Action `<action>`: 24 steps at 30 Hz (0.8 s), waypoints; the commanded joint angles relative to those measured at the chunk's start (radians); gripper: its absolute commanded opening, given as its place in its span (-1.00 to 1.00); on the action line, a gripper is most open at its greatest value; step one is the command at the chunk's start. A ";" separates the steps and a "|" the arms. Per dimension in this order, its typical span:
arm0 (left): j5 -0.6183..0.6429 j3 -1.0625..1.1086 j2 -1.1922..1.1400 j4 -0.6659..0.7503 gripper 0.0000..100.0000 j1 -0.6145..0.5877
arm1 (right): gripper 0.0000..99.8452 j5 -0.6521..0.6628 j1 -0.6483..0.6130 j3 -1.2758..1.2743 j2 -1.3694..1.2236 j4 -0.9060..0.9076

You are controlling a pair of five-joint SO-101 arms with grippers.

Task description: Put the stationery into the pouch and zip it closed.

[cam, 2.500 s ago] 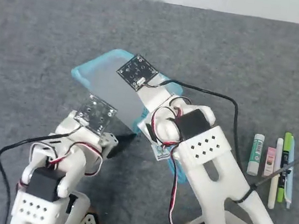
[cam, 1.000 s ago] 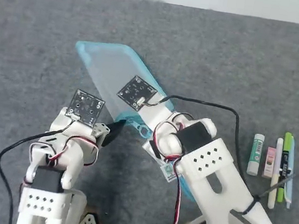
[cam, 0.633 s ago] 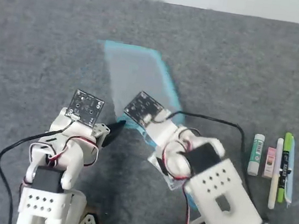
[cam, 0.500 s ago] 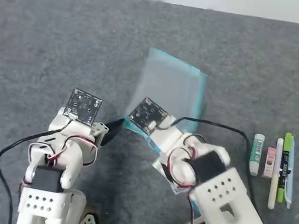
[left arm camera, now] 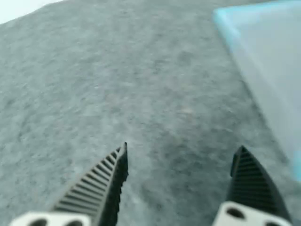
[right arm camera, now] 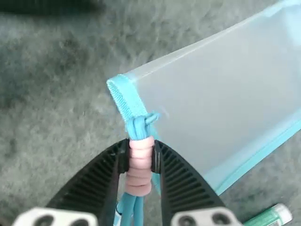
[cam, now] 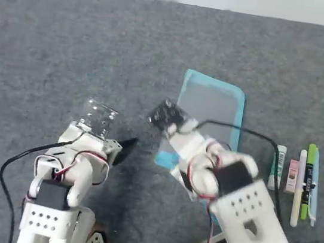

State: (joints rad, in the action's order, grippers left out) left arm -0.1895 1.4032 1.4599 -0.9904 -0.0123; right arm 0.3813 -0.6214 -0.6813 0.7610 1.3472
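A translucent pouch [cam: 212, 110] with blue edging lies flat on the grey mat, right of centre. My right gripper [right arm camera: 140, 149] is shut on the pink bead pull [right arm camera: 139, 165], which hangs on a blue cord at the pouch [right arm camera: 225, 103] corner. My left gripper [left arm camera: 183, 155] stands open over bare mat, a short way from the pouch edge [left arm camera: 263, 52]; its dark finger [cam: 124, 148] points toward the pouch. The stationery lies in a row at the right: a glue stick [cam: 276, 168], a pink eraser [cam: 292, 176], a white pen [cam: 298, 189], a green highlighter [cam: 308, 178] and a blue pen [cam: 314, 191].
The grey mat [cam: 52, 45] is bare to the left and behind the pouch. A black cable [cam: 251, 134] from the right arm runs over the pouch's near end. The glue stick [right arm camera: 270, 216] lies close by the pouch's long edge.
The right arm has swung the pouch by its pull from the centre-left round to the right, next to the stationery. The left gripper now stands apart from the pouch.
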 commanded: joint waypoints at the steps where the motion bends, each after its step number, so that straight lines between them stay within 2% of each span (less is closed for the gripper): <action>1: 0.025 -0.122 0.020 -0.097 -0.34 0.060 | -0.99 -0.038 0.010 0.219 -0.147 -0.002; 8: 0.021 -0.120 0.020 -0.081 -0.27 0.064 | -0.99 -0.043 0.004 0.453 -0.277 0.101; 12: 0.025 -0.120 0.018 -0.057 -0.27 0.060 | -0.99 -0.043 0.002 0.462 -0.277 0.111; 19: 0.083 -0.120 0.015 -0.014 -0.26 0.060 | -0.99 -0.043 -0.125 0.460 -0.277 0.130; 24: 0.083 -0.099 0.012 0.012 -0.26 0.064 | -0.99 -0.043 -0.166 0.465 -0.277 0.131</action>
State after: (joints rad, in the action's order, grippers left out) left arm -0.1250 1.3449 1.4599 -1.0334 0.0476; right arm 0.3537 -0.7641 -0.2762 0.4772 1.4684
